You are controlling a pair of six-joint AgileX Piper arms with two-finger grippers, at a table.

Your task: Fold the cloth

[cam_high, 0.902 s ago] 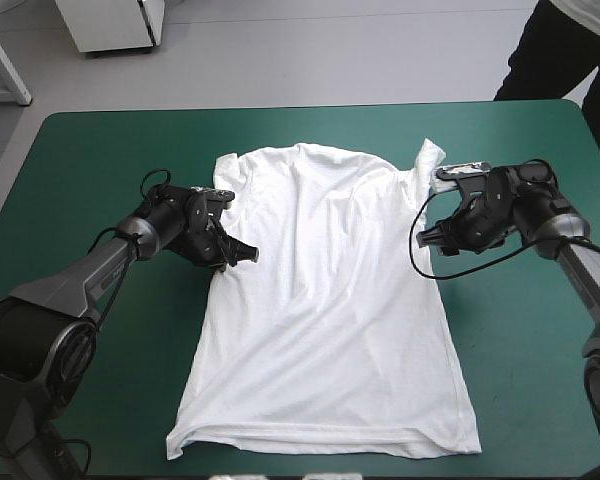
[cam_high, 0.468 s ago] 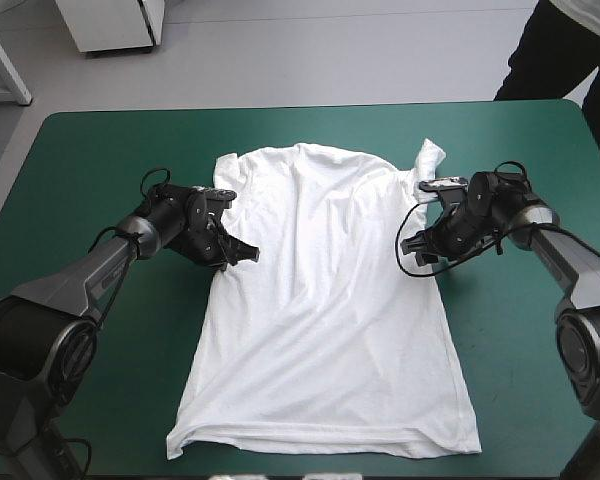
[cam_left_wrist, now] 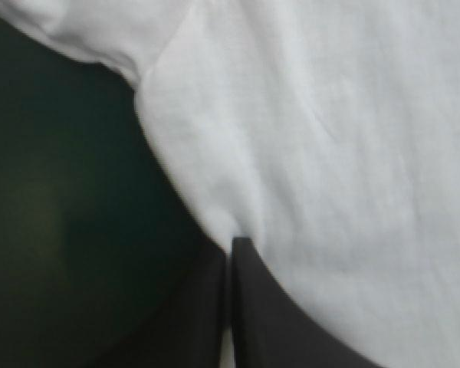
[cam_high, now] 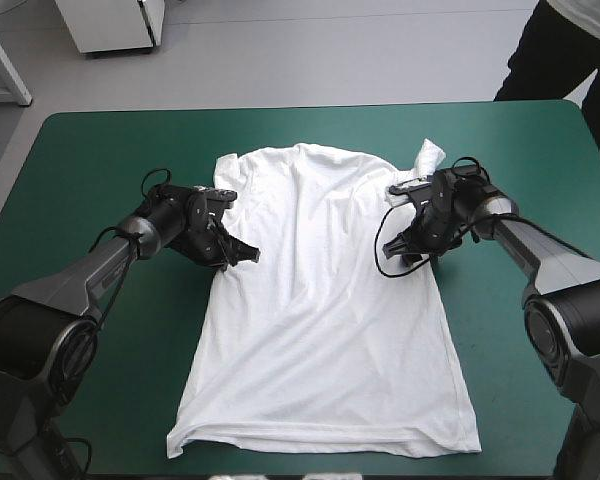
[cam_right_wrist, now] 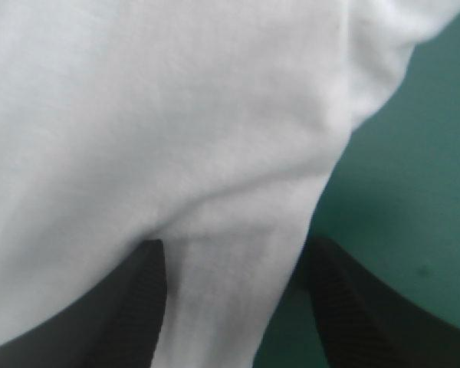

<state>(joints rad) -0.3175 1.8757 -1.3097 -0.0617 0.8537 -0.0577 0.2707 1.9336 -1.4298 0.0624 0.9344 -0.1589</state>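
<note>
The white T-shirt (cam_high: pixel 320 300) lies spread flat on the teal-green cover, collar toward the far edge and hem near the front. My left gripper (cam_high: pixel 242 254) sits at the shirt's left side edge, just below the left sleeve. In the left wrist view its black fingers meet in an arch (cam_left_wrist: pixel 231 253), shut on the T-shirt (cam_left_wrist: pixel 330 138) at that edge. My right gripper (cam_high: pixel 395 248) rests low on the shirt's right side edge, under the right sleeve. It is open, and the T-shirt's (cam_right_wrist: pixel 176 115) edge runs between its parted fingers (cam_right_wrist: pixel 238 245).
Bare teal-green cover (cam_high: pixel 100 150) surrounds the shirt on the left, right and far sides. The hem lies close to the table's front edge (cam_high: pixel 320 462). The small right sleeve (cam_high: pixel 430 155) sticks out toward the far right.
My right gripper has moved left, from the bare cover beside the shirt onto its right side edge. The left arm and the shirt have not moved.
</note>
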